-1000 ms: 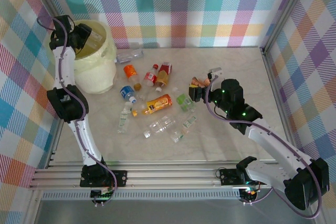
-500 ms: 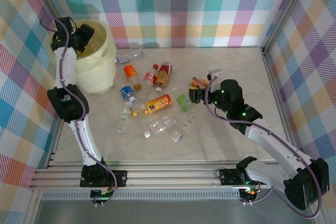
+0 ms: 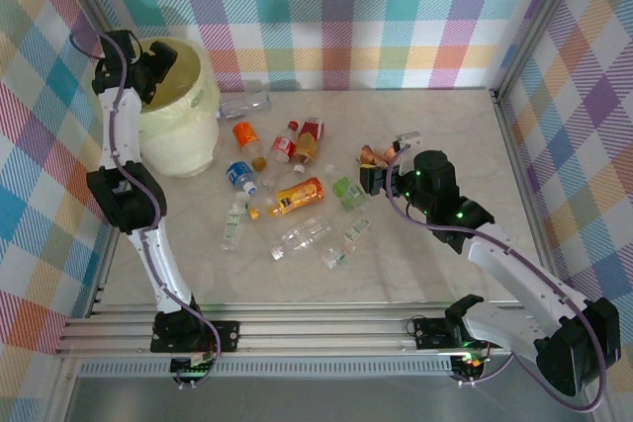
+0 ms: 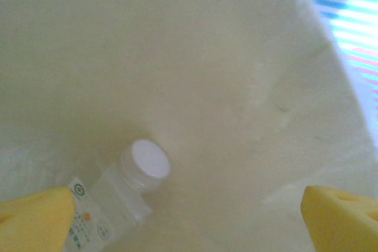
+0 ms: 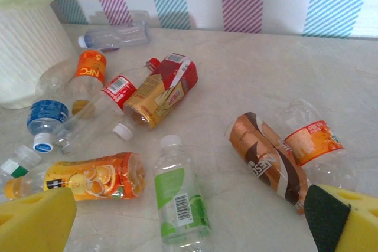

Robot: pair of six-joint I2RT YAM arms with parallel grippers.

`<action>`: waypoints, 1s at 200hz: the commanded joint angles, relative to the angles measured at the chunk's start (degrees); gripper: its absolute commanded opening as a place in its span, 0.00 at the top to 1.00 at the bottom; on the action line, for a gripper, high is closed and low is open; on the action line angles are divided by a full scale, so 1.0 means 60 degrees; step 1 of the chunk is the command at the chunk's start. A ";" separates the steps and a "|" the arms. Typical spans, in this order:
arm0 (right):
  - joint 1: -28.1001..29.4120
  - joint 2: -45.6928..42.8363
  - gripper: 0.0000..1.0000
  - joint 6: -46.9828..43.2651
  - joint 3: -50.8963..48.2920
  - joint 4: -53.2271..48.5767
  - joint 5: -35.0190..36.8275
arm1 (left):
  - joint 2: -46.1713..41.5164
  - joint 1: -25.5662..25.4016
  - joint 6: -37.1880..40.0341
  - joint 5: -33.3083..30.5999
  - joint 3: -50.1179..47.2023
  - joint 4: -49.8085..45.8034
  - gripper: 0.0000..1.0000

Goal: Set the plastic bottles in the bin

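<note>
My left gripper (image 3: 156,71) hangs over the mouth of the pale cream bin (image 3: 183,140), open, its yellow fingertips (image 4: 35,216) wide apart. Below it, a clear bottle with a white cap (image 4: 127,190) lies inside the bin against the wall (image 4: 236,87). My right gripper (image 3: 372,177) stands open above the table. A green-label bottle (image 5: 180,202) lies between its fingers' line of sight and a brown-label bottle (image 5: 269,160) just to the right. Several more plastic bottles (image 3: 287,195) are scattered between the bin and the right gripper.
An orange-juice bottle (image 5: 88,175), a yellow-and-red bottle (image 5: 162,90), a blue-label bottle (image 5: 47,122) and a crushed orange-label bottle (image 5: 310,143) lie flat. A clear bottle (image 3: 244,104) rests by the plaid back wall. Metal frame posts (image 3: 514,135) edge the table.
The clear bottle seen at my left gripper over the bin a second ago is gone from the fingers and lies in the bin. The right arm has shifted only slightly.
</note>
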 commanded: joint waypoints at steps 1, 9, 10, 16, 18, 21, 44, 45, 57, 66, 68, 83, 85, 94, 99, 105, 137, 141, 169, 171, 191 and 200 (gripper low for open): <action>0.0040 0.0005 0.00 0.0435 0.0219 -0.0531 0.0718 | -0.1338 -0.0012 0.0162 -0.0449 -0.0091 -0.0484 0.00; 0.0041 0.0050 0.00 0.0524 0.0219 -0.0669 0.0792 | -0.1578 -0.0056 0.0169 -0.0535 -0.0221 -0.0545 0.00; 0.0041 0.0052 0.00 0.0526 0.0219 -0.0681 0.0799 | -0.1597 -0.0059 0.0172 -0.0540 -0.0240 -0.0549 0.00; 0.0041 0.0090 0.00 0.0615 0.0219 -0.0778 0.0838 | -0.1784 -0.0070 0.0155 -0.0580 -0.0381 -0.0554 0.00; 0.0041 0.0111 0.00 0.0645 0.0219 -0.0805 0.0836 | -0.1885 -0.0079 0.0148 -0.0587 -0.0436 -0.0543 0.00; 0.0048 0.0136 0.00 0.0696 0.0219 -0.0851 0.0846 | -0.1992 -0.0097 0.0148 -0.0588 -0.0521 -0.0532 0.00; 0.0040 0.0222 0.00 0.1023 0.0150 -0.1133 0.0767 | -0.2883 -0.0242 0.0289 -0.0672 -0.1141 -0.0503 0.00; 0.0040 0.0226 0.00 0.1054 0.0147 -0.1147 0.0764 | -0.2924 -0.0254 0.0298 -0.0689 -0.1169 -0.0506 0.00; 0.0040 0.0265 0.00 0.1217 0.0074 -0.1305 0.0725 | -0.3465 -0.0424 0.0466 -0.0823 -0.1547 -0.0531 0.00; 0.0041 0.0300 0.00 0.1402 0.0031 -0.1474 0.0749 | -0.3921 -0.0609 0.0612 -0.1016 -0.1928 -0.0552 0.00; 0.0041 0.0313 0.00 0.1446 0.0029 -0.1521 0.0755 | -0.4005 -0.0664 0.0643 -0.1073 -0.2005 -0.0586 0.00; 0.0026 0.0385 0.00 0.1979 -0.0017 -0.1900 0.0972 | -0.4910 -0.1163 0.0913 -0.1721 -0.2806 -0.0711 0.00; 0.0018 0.0389 0.00 0.2055 -0.0031 -0.1939 0.0997 | -0.5036 -0.1238 0.0938 -0.1835 -0.2943 -0.0714 0.00; 0.0018 0.0412 0.00 0.2401 -0.0115 -0.2051 0.1101 | -0.5668 -0.1642 0.1077 -0.2307 -0.3677 -0.0654 0.00; 0.0018 0.0392 0.00 0.2557 -0.0163 -0.2069 0.1140 | -0.6033 -0.1884 0.1168 -0.2566 -0.4119 -0.0603 0.00; 0.0011 0.0390 0.00 0.2733 -0.0236 -0.2076 0.1169 | -0.6461 -0.2219 0.1309 -0.2975 -0.4642 -0.0569 0.00; 0.0011 0.0405 0.00 0.3228 -0.0382 -0.2051 0.1161 | -0.8635 -0.3751 0.1893 -0.3885 -0.6830 -0.1294 0.00; 0.0015 0.0406 0.00 0.3238 -0.0382 -0.2058 0.1163 | -0.8901 -0.3952 0.1967 -0.3961 -0.7103 -0.1365 0.00; 0.0011 0.0325 0.00 0.3164 -0.0394 -0.1851 0.1267 | -1.0421 -0.4807 0.1886 -0.4320 -0.8741 -0.2346 0.00; 0.0011 0.0320 0.00 0.3139 -0.0396 -0.1831 0.1272 | -1.0497 -0.4830 0.1848 -0.4294 -0.8861 -0.2412 0.00; 0.0012 0.0274 0.00 0.2965 -0.0393 -0.1590 0.1316 | -1.1013 -0.4911 0.1804 -0.3717 -1.0087 -0.2771 0.00; 0.0011 0.0266 0.00 0.2866 -0.0388 -0.1450 0.1304 | -1.1075 -0.4952 0.1804 -0.3356 -1.0524 -0.2885 0.00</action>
